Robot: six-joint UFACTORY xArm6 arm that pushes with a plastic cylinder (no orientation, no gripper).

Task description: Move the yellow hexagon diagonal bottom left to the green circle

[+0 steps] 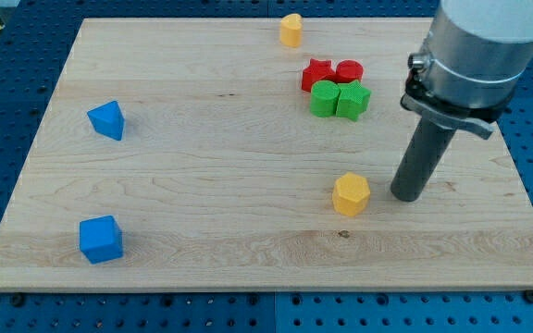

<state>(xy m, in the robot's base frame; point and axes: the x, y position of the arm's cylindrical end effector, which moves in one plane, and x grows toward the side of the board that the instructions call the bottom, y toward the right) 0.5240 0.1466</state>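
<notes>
The yellow hexagon (351,194) lies on the wooden board (202,185), right of centre and toward the view's bottom. The green circle (324,98) sits up the board from it, in a tight cluster with a green star (352,100), a red star (317,73) and a red circle (349,70). My tip (404,196) rests on the board just to the right of the yellow hexagon, a small gap apart from it. The rod rises up and to the right out of the view.
A second yellow block (291,30) sits near the board's top edge. A blue block (106,119) lies at the left and a blue cube (100,239) at the bottom left. A fiducial marker (480,42) is at the board's top right corner.
</notes>
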